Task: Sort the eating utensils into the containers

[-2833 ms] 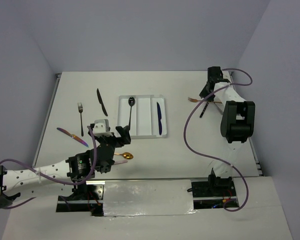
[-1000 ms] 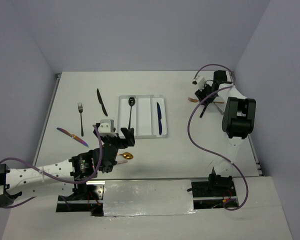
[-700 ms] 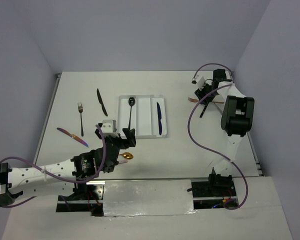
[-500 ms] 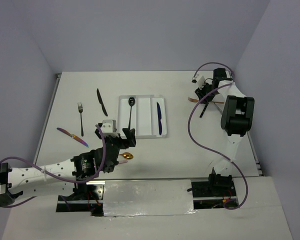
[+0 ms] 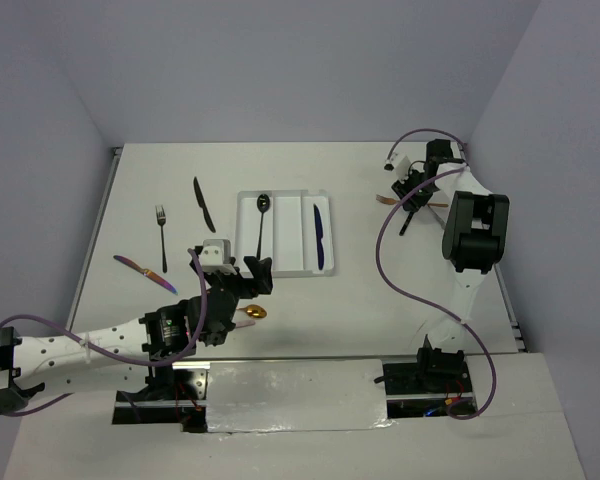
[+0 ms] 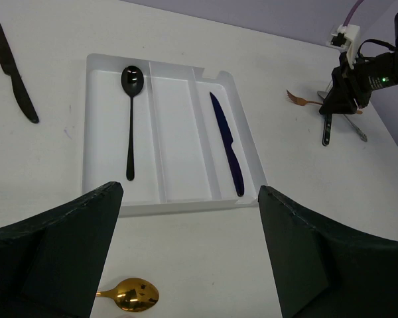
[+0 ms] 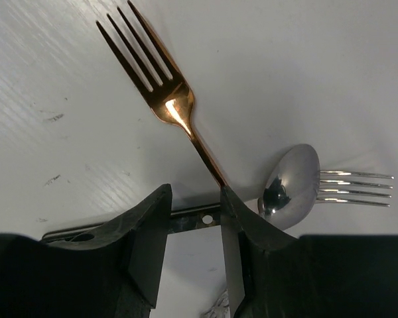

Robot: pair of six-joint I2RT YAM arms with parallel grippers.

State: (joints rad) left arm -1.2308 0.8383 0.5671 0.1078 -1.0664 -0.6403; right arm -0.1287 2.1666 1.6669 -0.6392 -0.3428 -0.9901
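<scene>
At the far right corner of the desk, the right claw stands half spread over a black utensil handle and the thin handle of a copper fork. One finger touches the copper handle but nothing is pinched yet, and a silver spoon and silver fork lie just beside. The fork is polished metal lying flat and looks light, stiff and slippery, so it is probably best pinched across the narrow handle just below the tines. The left claw hangs spread wide over the near rim of the white plastic tray, whose left slot holds a black spoon and right slot a blue knife.
</scene>
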